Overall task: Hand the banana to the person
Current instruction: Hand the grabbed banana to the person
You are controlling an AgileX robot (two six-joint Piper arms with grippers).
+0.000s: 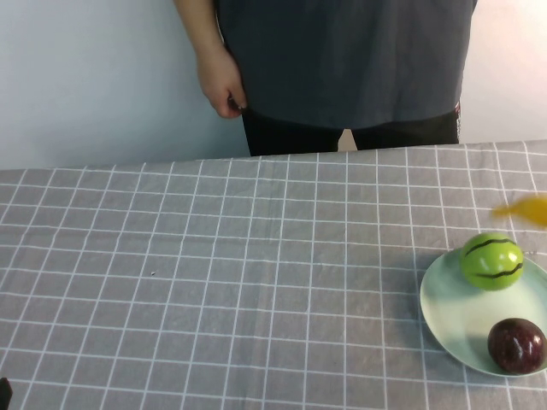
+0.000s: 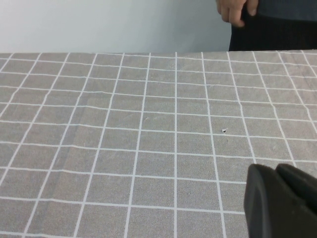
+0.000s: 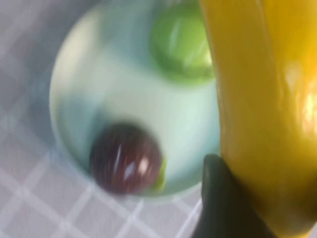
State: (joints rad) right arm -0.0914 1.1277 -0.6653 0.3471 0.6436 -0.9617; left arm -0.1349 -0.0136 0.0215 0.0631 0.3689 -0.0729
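The yellow banana (image 3: pixel 262 99) fills the right side of the right wrist view, held above the plate. Only its blurred tip (image 1: pixel 523 209) shows in the high view, at the right edge above the table. My right gripper (image 3: pixel 257 198) is shut on the banana, with one black finger (image 3: pixel 223 203) pressed against it; the gripper itself is outside the high view. The person (image 1: pixel 342 60) stands behind the table's far edge, one hand (image 1: pixel 224 81) hanging at the side. My left gripper (image 2: pixel 275 171) is shut and empty, well above the cloth at the near left.
A pale green plate (image 1: pixel 444 316) at the near right holds a green striped fruit (image 1: pixel 491 260) and a dark purple fruit (image 1: pixel 516 345). A grey checked cloth (image 1: pixel 256 256) covers the table.
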